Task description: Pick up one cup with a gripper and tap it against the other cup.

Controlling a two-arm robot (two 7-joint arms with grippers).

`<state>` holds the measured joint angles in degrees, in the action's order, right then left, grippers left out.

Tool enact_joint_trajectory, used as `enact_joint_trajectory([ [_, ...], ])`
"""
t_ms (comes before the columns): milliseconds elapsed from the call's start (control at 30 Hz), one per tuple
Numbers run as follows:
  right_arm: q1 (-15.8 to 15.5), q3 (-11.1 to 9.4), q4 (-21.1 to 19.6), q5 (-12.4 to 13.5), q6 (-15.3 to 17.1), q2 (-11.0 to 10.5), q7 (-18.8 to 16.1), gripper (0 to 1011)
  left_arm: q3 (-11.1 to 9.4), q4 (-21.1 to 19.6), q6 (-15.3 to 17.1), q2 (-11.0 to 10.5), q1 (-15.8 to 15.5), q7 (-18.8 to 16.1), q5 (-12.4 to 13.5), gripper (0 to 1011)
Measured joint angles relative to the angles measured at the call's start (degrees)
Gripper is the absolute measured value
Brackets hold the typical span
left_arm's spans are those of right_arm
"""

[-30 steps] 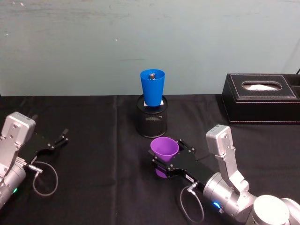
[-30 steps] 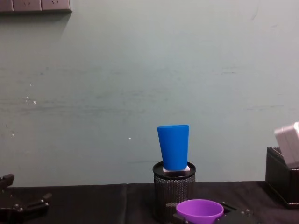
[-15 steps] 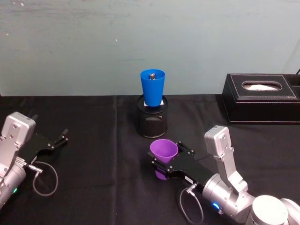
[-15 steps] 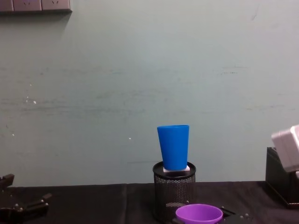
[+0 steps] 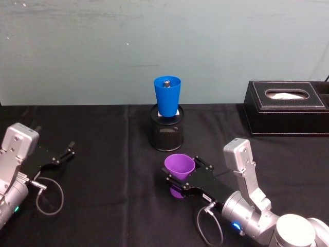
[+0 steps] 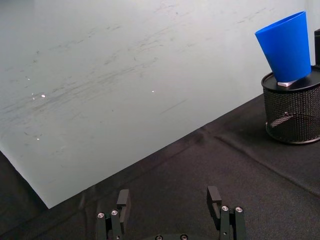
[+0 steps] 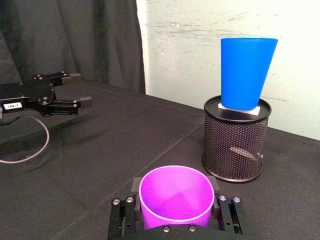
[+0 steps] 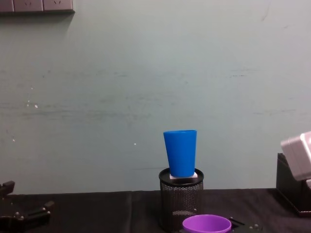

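Observation:
The purple cup [image 5: 179,166] stands upright, mouth up, just in front of the black mesh holder [image 5: 166,135]. My right gripper [image 5: 183,170] is shut on the purple cup [image 7: 175,199], one flat jaw on each side. I cannot tell whether its base touches the cloth. The blue cup [image 5: 167,95] sits upright on top of the holder, behind and higher than the purple one, with a gap between them. The blue cup [image 8: 181,152] rises above the purple rim [image 8: 206,224] in the chest view. My left gripper [image 5: 60,156] rests open at the far left, holding nothing.
A black tissue box [image 5: 288,107] stands at the back right on the black cloth. A pale wall closes off the back of the table. A grey cable [image 5: 49,194] loops beside the left arm. Bare cloth lies between the left gripper and the holder.
My right gripper, still holding the purple cup, has sunk slightly. The blue cup and the left arm have not moved.

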<state>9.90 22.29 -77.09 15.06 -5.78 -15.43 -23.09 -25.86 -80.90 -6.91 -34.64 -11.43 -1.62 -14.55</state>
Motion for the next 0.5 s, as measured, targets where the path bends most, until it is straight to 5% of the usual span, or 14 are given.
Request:
enact_joint_trajectory([
  [167,0.0,0.0,0.0,0.0,0.0,0.0,0.0,762,0.0,0.0,0.0,0.0,0.0,0.0,0.0,1000],
  [500,0.0,0.0,-0.1,0.0,0.0,-0.1,0.0,1002,0.0,0.0,0.0,0.0,0.0,0.0,0.0,1000],
])
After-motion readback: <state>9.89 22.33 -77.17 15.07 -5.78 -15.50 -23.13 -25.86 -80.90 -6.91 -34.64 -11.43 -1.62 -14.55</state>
